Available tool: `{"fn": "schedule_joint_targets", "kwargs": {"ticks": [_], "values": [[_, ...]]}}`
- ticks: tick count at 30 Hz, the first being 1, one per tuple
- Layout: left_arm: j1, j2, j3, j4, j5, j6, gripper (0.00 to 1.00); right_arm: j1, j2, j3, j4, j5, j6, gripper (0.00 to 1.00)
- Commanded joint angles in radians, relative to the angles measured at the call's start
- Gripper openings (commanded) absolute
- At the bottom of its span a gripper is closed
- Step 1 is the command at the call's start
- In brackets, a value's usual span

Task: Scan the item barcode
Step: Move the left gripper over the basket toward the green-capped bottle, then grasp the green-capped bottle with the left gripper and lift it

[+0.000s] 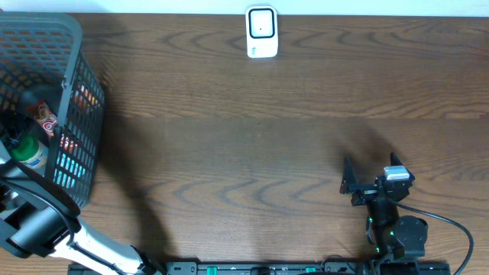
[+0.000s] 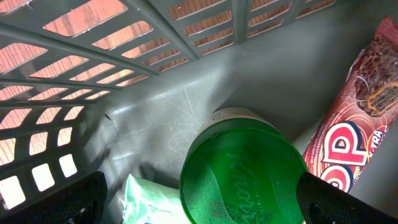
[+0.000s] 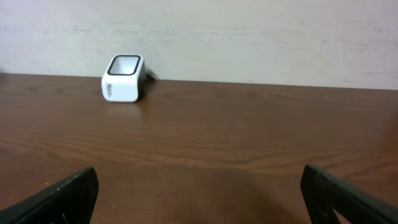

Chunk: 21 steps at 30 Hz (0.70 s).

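A jar with a green lid (image 2: 239, 171) stands on the floor of the grey basket (image 2: 155, 106). My left gripper (image 2: 199, 202) hangs over it, open, with one finger on each side of the lid and not touching it. In the overhead view the jar (image 1: 29, 153) shows inside the basket (image 1: 76, 84) at the far left, where my left arm (image 1: 34, 218) reaches in. The white barcode scanner (image 1: 261, 32) sits at the table's far edge, also in the right wrist view as the scanner (image 3: 123, 78). My right gripper (image 1: 353, 183) rests open and holds nothing near the front right.
A red biscuit packet (image 2: 354, 124) lies right of the jar, and a pale green packet (image 2: 146, 199) lies to its left. The basket's slatted walls (image 2: 93, 74) close in around my left gripper. Brown wooden table (image 1: 244, 137) spreads between the basket and the right arm.
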Motion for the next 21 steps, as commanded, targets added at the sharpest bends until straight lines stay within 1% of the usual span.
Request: {"fn": "schedule_joint_targets", "kwargs": {"ticks": [1, 5, 12, 14, 17, 21], "values": [[0.001, 0.055, -0.035, -0.012, -0.013, 0.001, 0.98, -0.009, -0.005, -0.003, -0.001, -0.002, 0.000, 0.99], [0.001, 0.025, -0.034, -0.011, -0.013, -0.003, 0.98, -0.009, -0.005, -0.003, -0.001, -0.002, 0.000, 0.99], [0.001, -0.113, -0.033, 0.002, -0.012, -0.013, 0.98, -0.009, -0.005, -0.003, -0.001, -0.002, 0.000, 0.99], [0.001, -0.141, -0.033, 0.003, 0.008, -0.021, 0.98, -0.009, -0.005, -0.003, -0.001, -0.002, -0.001, 0.99], [0.001, -0.154, -0.033, 0.002, 0.050, -0.029, 0.98, -0.009, -0.005, -0.003, -0.001, -0.002, 0.000, 0.99], [0.000, -0.150, -0.042, 0.000, 0.052, -0.062, 0.98, -0.009, -0.005, -0.003, -0.001, -0.002, 0.000, 0.99]]}}
